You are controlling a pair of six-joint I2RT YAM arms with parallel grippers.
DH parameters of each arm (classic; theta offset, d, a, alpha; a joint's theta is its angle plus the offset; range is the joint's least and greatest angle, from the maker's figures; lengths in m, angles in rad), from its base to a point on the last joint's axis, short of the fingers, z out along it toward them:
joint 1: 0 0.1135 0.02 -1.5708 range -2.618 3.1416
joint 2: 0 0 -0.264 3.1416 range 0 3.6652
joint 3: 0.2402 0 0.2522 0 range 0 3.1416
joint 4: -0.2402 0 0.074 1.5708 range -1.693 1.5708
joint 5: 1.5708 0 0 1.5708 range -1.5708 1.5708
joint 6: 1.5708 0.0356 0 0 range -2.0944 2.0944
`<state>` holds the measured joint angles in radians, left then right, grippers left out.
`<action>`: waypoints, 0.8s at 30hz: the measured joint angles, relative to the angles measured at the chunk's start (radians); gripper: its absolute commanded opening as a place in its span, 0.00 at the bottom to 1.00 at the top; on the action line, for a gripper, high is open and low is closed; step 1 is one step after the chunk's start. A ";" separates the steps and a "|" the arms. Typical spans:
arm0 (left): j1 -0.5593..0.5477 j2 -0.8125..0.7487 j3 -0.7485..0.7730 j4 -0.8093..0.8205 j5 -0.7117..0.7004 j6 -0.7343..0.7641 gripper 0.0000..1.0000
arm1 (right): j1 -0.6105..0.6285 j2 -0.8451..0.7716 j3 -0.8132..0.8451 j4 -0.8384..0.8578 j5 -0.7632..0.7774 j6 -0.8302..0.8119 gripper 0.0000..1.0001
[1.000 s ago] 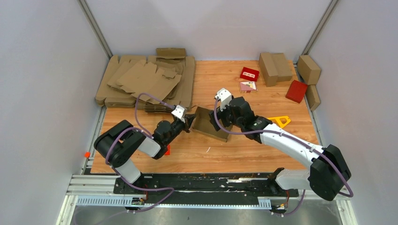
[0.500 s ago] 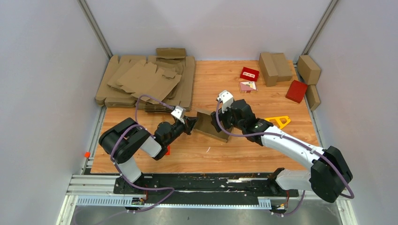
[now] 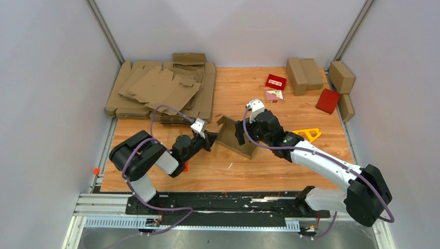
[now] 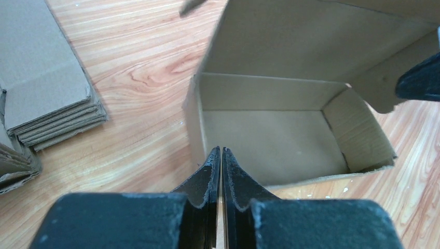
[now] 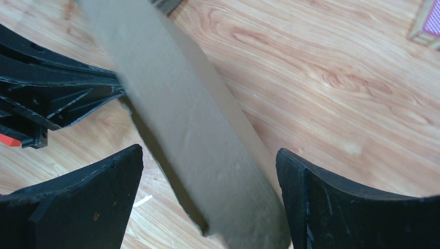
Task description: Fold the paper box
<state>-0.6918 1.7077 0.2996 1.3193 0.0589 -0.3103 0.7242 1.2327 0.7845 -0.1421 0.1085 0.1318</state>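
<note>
As our right claw (image 5: 207,155) gapes astride the paper box (image 4: 270,140), left claw (image 4: 221,153) pinched together, we could shove it askew.

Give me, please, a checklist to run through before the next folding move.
1. Left hand shut at the near edge of the paper box: ok.
2. Left hand actually pinching cardboard: not ok.
3. Right hand open, its fingers either side of the box's cardboard: ok.
4. Lid flap folded over: not ok, it stands up.
5. Flat cardboard stack apart from the box: ok.
</note>
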 measured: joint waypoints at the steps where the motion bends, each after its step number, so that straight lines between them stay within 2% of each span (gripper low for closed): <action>1: 0.000 -0.001 0.000 -0.005 -0.002 0.003 0.09 | 0.000 -0.012 -0.002 -0.017 0.018 0.016 1.00; 6: 0.000 -0.023 0.000 -0.022 -0.008 0.010 0.12 | 0.000 -0.091 -0.053 -0.074 0.059 0.063 1.00; 8: 0.000 -0.034 -0.001 -0.022 -0.010 0.010 0.16 | 0.000 -0.106 -0.067 -0.089 0.060 0.066 1.00; 10: 0.000 -0.051 -0.010 -0.021 -0.017 0.010 0.26 | 0.000 -0.108 -0.069 -0.105 0.058 0.066 1.00; 11: 0.000 -0.059 -0.014 -0.022 -0.021 0.012 0.35 | 0.000 -0.108 -0.069 -0.107 0.057 0.064 1.00; 14: 0.002 -0.093 -0.029 -0.023 -0.042 0.012 0.77 | 0.000 -0.108 -0.069 -0.112 0.055 0.057 1.00; 15: 0.014 -0.104 -0.030 -0.030 -0.038 0.006 0.95 | 0.000 -0.109 -0.069 -0.116 0.055 0.054 1.00; 16: 0.037 -0.121 -0.030 -0.044 -0.012 -0.014 0.99 | 0.000 -0.109 -0.069 -0.121 0.055 0.051 1.00; 19: 0.119 -0.127 -0.013 -0.055 0.070 -0.041 1.00 | 0.000 -0.115 -0.068 -0.147 0.065 0.050 1.00; 24: 0.204 -0.030 0.056 0.029 0.170 -0.100 1.00 | 0.000 -0.149 -0.065 -0.186 0.092 0.070 1.00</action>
<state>-0.4881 1.6775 0.3553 1.3487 0.2287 -0.4107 0.7242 1.0840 0.7193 -0.3283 0.2008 0.2016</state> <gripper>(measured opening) 0.997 0.998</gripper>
